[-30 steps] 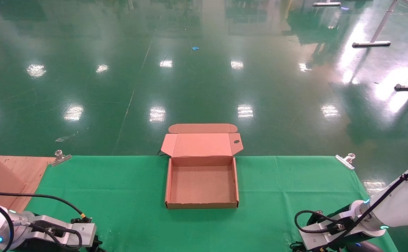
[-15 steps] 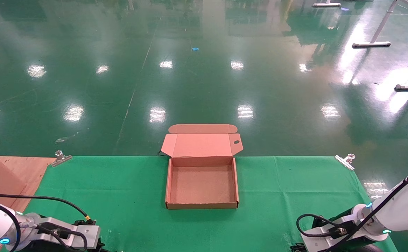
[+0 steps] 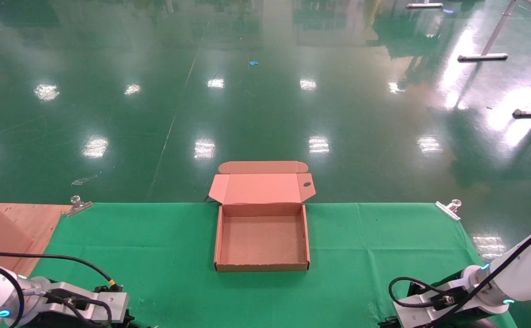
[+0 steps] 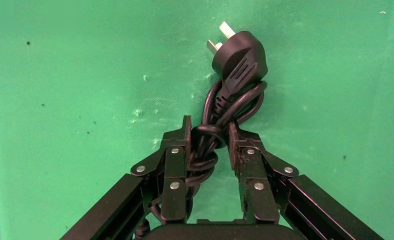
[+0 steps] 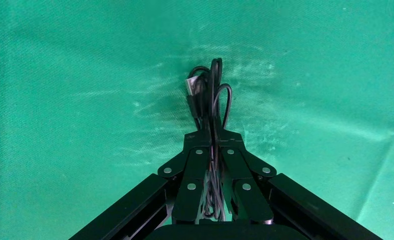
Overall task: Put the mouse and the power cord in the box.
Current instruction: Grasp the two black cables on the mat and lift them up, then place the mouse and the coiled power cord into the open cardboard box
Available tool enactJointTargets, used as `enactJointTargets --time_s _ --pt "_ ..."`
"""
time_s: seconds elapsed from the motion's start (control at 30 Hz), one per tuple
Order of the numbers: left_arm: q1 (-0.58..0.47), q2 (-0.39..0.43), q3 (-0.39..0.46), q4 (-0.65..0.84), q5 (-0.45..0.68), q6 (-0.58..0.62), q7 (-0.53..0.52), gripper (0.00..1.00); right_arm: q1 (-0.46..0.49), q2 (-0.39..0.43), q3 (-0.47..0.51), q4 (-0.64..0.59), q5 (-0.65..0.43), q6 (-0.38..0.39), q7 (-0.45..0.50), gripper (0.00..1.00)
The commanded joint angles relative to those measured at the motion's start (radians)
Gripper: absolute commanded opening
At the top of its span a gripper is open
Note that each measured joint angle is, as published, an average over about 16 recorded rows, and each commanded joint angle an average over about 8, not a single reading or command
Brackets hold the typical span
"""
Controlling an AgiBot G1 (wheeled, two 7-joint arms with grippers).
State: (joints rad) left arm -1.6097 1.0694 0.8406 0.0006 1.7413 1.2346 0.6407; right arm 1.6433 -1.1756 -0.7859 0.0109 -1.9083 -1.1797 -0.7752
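Wrist views: left gripper point(image 4: 208, 137) clamps the power cord point(image 4: 225, 100); right gripper point(image 5: 213, 137) pinches a thin cable point(image 5: 207, 97).

green cloth point(image 3: 156, 246) covers the lower half of the frame | metal clip point(image 3: 78, 205) at its upper left corner | metal clip point(image 3: 448, 208) at its upper right corner | wooden board point(image 3: 28, 218) at lower left | glossy green floor point(image 3: 265, 91) across the upper frame | blue scrap point(image 3: 253, 63) on floor, top centre
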Motion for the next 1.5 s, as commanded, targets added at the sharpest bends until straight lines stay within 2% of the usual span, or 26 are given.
enactJointTargets --time_s 0.03,0.5,0.9,1.23,1.5 --pt "-0.006 -0.003 -0.001 0.000 -0.001 0.013 0.000 0.00 0.004 0.003 0.002 -0.001 0.002 -0.006 -0.002 0.00" --pt "-0.072 -0.030 0.001 -0.007 0.001 0.092 0.000 0.00 0.061 0.029 0.014 0.006 0.020 -0.068 -0.015 0.00" --pt "-0.197 -0.026 -0.016 -0.036 -0.024 0.185 -0.015 0.00 0.179 0.046 0.039 0.038 0.056 -0.172 -0.010 0.00" --pt "-0.307 0.053 -0.037 -0.068 -0.053 0.197 -0.066 0.00 0.309 -0.019 0.062 0.096 0.089 -0.226 0.073 0.00" --pt "-0.386 0.142 -0.054 -0.079 -0.077 0.165 -0.100 0.00 0.397 -0.120 0.072 0.161 0.101 -0.206 0.163 0.00"
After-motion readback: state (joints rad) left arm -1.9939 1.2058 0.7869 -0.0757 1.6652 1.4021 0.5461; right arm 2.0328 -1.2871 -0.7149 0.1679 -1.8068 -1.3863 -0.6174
